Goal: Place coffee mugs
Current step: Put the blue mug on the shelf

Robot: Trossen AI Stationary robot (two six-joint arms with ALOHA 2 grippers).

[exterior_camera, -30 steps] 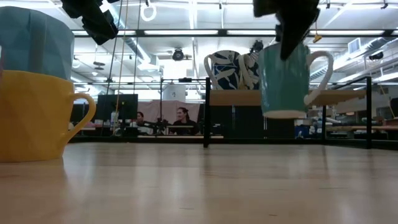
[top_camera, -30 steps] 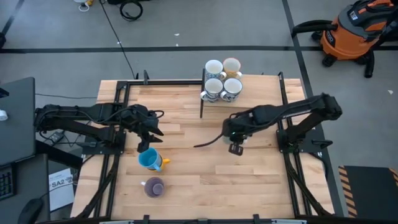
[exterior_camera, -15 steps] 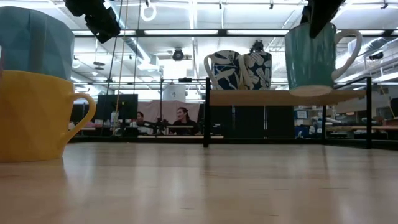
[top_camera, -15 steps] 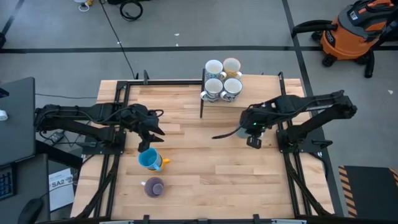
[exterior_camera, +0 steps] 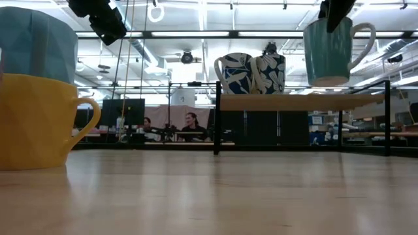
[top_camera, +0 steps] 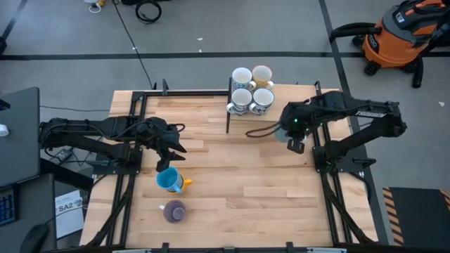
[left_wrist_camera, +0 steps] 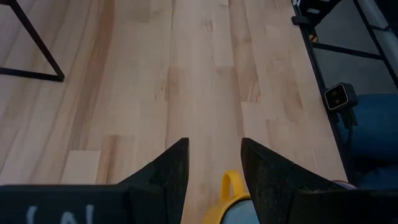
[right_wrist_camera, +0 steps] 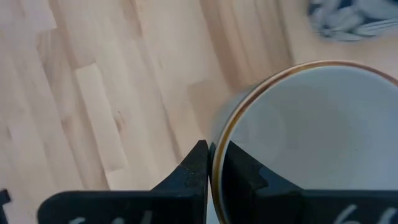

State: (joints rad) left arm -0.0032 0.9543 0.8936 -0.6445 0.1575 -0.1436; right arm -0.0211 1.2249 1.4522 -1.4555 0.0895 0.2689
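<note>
- Table (top_camera: 232, 183) from above: my right claw (top_camera: 294, 133) is by the right edge, just beside the shelf (top_camera: 281, 95) at the back, where four mugs (top_camera: 252, 88) stand in a tight square. The mug I carry is hidden under the wrist here. My left claw (top_camera: 166, 151) hangs over the left half, right above the blue mug (top_camera: 167, 180), which sits nested in a yellow one (top_camera: 184, 184). A purple mug (top_camera: 174, 211) stands alone nearer the front edge.
- Level view: the teal mug (exterior_camera: 330, 44) hangs from my right claw by its rim, upright, handle to the picture's right, its base clear above the shelf (exterior_camera: 307, 102). Two blue-patterned mugs (exterior_camera: 251, 73) stand on that shelf beside it. The yellow mug (exterior_camera: 40, 121) fills the near left, the blue one (exterior_camera: 36, 47) on top of it.
- Left wrist: my fingers (left_wrist_camera: 165, 177) stand partly open with nothing between them; the yellow handle (left_wrist_camera: 231, 186) shows just below the gap.
- Right wrist: my fingers (right_wrist_camera: 199, 168) are pinched tight on the mug's gold-edged rim (right_wrist_camera: 261, 87), one inside, one outside; the pale bowl (right_wrist_camera: 317, 137) opens beside them, over bare wood.
</note>
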